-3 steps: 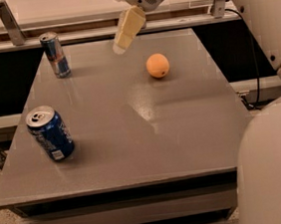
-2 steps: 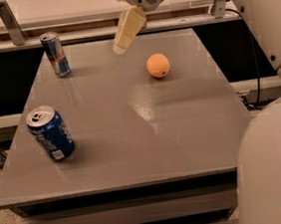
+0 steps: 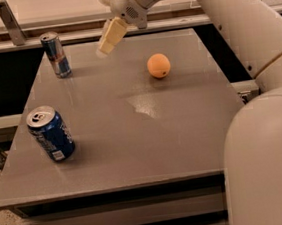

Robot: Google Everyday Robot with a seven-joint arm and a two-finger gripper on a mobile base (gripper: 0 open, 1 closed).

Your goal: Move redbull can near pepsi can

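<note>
The slim silver-and-blue redbull can (image 3: 56, 54) stands upright at the far left corner of the grey table (image 3: 148, 134). The wider deep blue pepsi can (image 3: 51, 133) stands near the table's left front edge, well apart from the redbull can. My gripper (image 3: 106, 45) hangs above the far middle of the table. It is to the right of the redbull can and does not touch it. It holds nothing that I can see.
An orange (image 3: 158, 65) lies on the far right part of the table, to the right of the gripper. My white arm (image 3: 253, 32) and body (image 3: 267, 166) fill the right side. A rail (image 3: 28, 42) runs behind the table.
My gripper has moved a little to the left, toward the redbull can. Both cans and the orange have not moved.
</note>
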